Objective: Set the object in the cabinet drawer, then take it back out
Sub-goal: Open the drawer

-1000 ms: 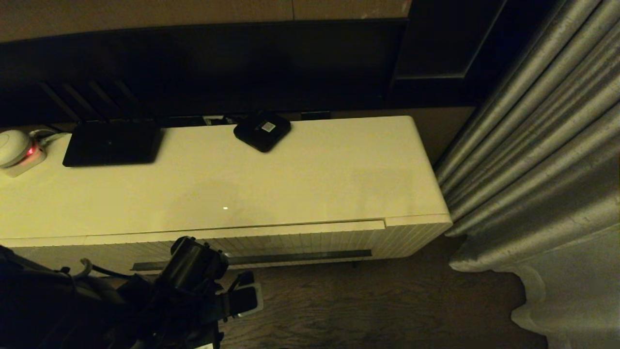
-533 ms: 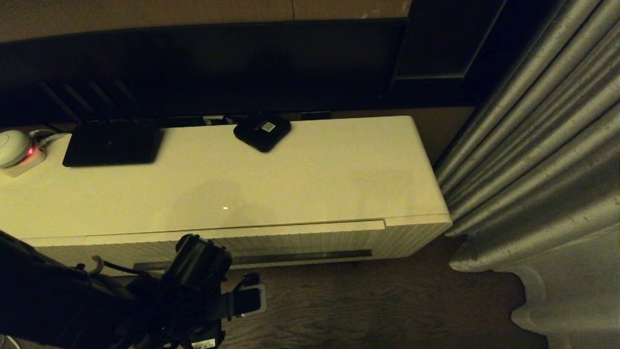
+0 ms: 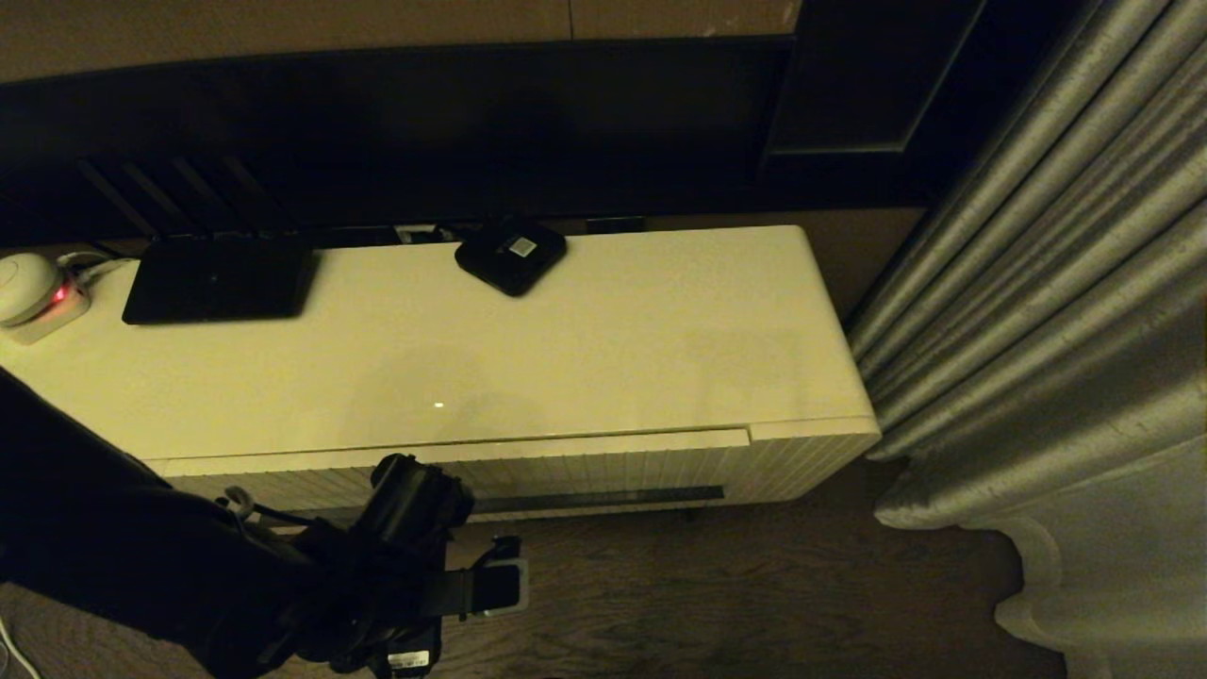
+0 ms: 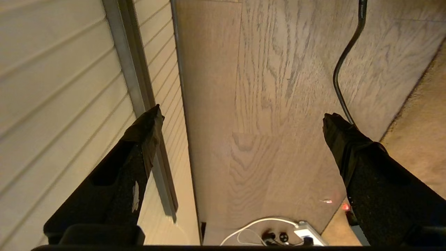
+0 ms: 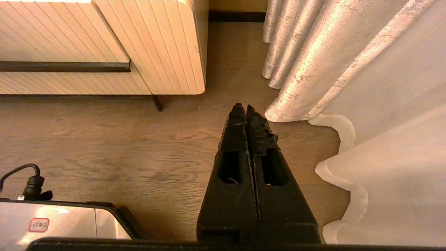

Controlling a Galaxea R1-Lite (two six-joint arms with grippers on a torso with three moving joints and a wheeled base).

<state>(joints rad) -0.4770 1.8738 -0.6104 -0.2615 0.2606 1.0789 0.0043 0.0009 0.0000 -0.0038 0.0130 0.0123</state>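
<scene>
The cabinet drawer (image 3: 603,469) is closed, its ribbed cream front flush with the cabinet and its dark handle slot (image 3: 603,499) running across it. The black umbrella shows in no view. My left gripper (image 3: 467,566) hangs open just in front of the drawer's left part, low over the floor. In the left wrist view the gripper (image 4: 240,118) is empty, and one fingertip (image 4: 150,122) lies against the handle slot (image 4: 130,69). My right gripper (image 5: 243,108) is shut and empty, parked above the wooden floor off the cabinet's right end.
On the cabinet top lie a flat black device (image 3: 219,280), a small black box with a white label (image 3: 510,255) and a white round thing with a red light (image 3: 28,288). A grey curtain (image 3: 1037,330) hangs at the right. A power strip (image 4: 310,237) and cable (image 4: 345,59) lie on the floor.
My left arm has slid to the right along the drawer front and come a little lower. The drawer has stayed closed and the right arm has not moved.
</scene>
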